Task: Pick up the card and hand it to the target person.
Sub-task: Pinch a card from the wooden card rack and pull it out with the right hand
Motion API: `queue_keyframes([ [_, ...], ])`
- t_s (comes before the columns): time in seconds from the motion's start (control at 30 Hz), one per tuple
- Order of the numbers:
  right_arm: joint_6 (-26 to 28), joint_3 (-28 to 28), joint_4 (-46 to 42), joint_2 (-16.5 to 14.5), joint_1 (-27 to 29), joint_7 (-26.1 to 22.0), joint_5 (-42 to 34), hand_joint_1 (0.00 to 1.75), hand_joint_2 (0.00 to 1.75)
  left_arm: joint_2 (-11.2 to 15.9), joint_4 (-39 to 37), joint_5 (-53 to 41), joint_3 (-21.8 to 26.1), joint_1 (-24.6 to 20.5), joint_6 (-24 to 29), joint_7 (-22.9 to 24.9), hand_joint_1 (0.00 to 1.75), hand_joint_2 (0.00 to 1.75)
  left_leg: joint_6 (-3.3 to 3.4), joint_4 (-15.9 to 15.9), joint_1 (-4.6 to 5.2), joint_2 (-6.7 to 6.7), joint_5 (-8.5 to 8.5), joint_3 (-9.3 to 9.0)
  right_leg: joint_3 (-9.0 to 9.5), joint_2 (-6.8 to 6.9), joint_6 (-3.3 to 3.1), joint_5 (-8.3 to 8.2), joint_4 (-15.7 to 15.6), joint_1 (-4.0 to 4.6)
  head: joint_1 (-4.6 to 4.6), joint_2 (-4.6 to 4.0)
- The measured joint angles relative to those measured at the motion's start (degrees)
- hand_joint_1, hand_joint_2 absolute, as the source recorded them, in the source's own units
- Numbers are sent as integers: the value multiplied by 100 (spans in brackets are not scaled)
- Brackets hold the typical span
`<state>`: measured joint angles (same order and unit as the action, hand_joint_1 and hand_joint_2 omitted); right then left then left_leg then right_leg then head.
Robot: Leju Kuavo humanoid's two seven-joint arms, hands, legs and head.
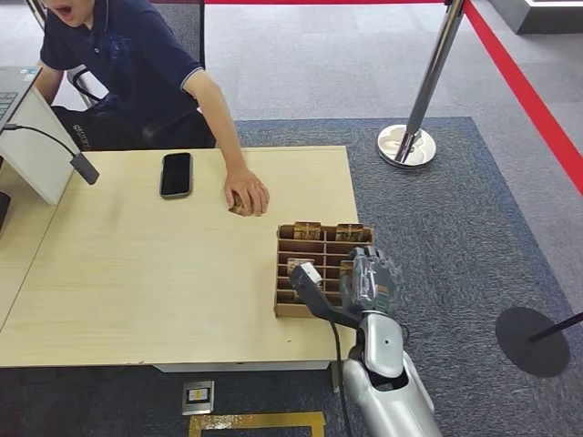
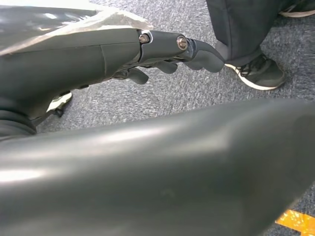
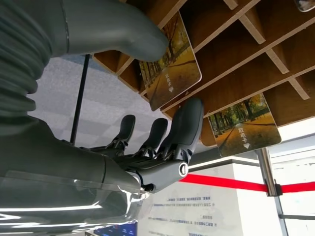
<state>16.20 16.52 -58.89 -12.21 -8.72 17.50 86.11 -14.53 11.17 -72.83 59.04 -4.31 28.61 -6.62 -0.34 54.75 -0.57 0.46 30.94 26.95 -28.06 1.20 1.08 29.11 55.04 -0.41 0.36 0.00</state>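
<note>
Right hand (image 1: 369,280): over the wooden rack (image 1: 289,273) at the surface's (image 1: 138,273) right edge, fingers apart, holding nothing. Right wrist view: thumb (image 3: 122,29) beside one card (image 3: 172,64) standing in a slot, contact unclear; second card (image 3: 243,125) nearby. Left hand (image 2: 163,51): hangs over carpet, ungrasping, fingers partly hidden. A person's hand (image 1: 246,191) covers another card (image 1: 238,209).

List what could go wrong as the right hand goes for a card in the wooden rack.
1. The right hand reaches with thumb and a finger either side of one card; a second card stands close by and might be knocked.
2. The wooden rack sits near the table edge, so a push could shift it.
3. The person's hand rests on the table nearby.
</note>
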Motion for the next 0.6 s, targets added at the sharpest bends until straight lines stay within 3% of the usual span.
queue_keyframes([
  [0.33,0,0,74,-10,-39,-12,-25,80,175,0,-2,9,0,0,0,-1,0,0,0,0,0,0,0,0,0,0,0,0,0,0,-1,0],
  [0.5,12,0,139,-12,-62,-13,-41,127,175,0,-2,9,0,0,1,-1,0,0,0,0,0,0,0,0,0,0,0,0,0,0,-1,0],
  [0.6,27,2,174,-12,-86,-13,-45,128,175,0,-2,9,0,0,1,-1,0,0,0,0,0,0,0,1,-1,0,0,0,0,0,0,0],
])
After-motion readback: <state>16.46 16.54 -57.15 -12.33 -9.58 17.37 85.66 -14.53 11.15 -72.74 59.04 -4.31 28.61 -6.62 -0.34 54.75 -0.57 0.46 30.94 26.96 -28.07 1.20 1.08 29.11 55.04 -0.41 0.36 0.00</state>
